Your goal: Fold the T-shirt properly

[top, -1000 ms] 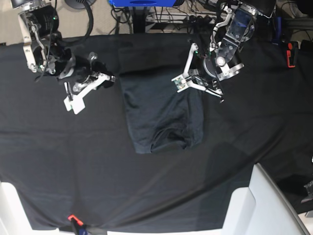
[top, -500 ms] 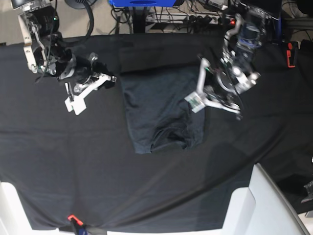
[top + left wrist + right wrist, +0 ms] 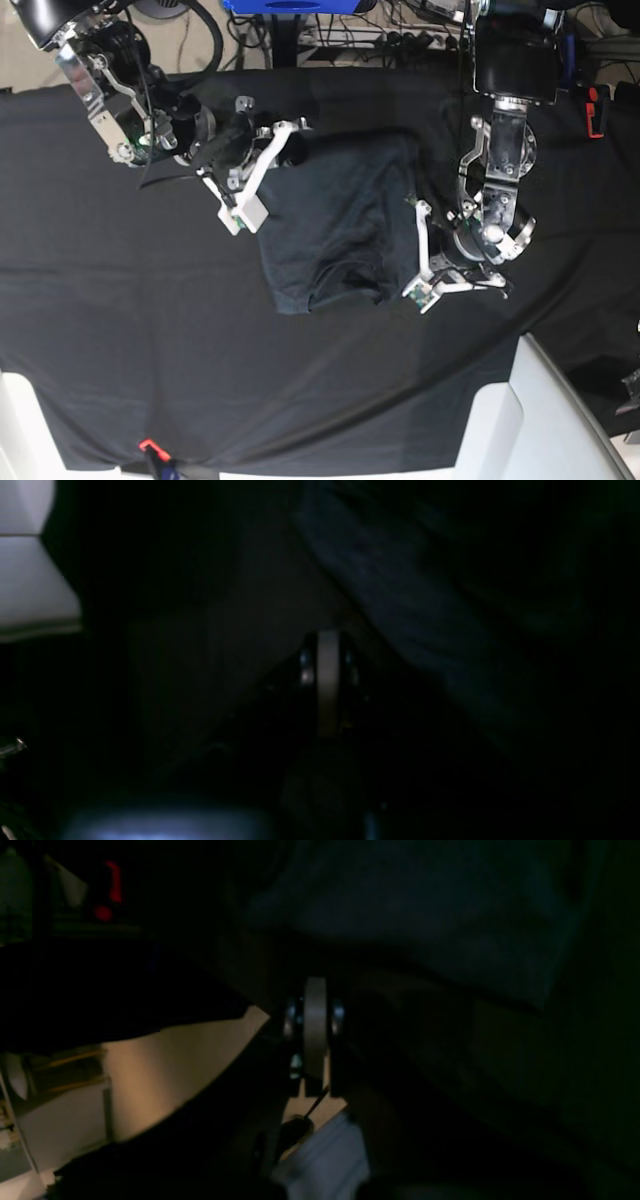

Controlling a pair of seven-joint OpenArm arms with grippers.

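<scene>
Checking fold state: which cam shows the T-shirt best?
Base view: the whole T-shirt shows, partly folded, between the right gripper and the left gripper. Both wrist views are nearly black; each catches only a dim, faintly bluish patch of cloth.

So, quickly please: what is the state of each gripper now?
Left gripper: closed, empty, beside the T-shirt.
Right gripper: closed, empty, at the shirt's other edge.

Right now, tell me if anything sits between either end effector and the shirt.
Nothing visible does. The right end effector is already at the shirt's upper left edge, and the left end effector sits at its lower right edge. Only black tablecloth surrounds the shirt.
</scene>
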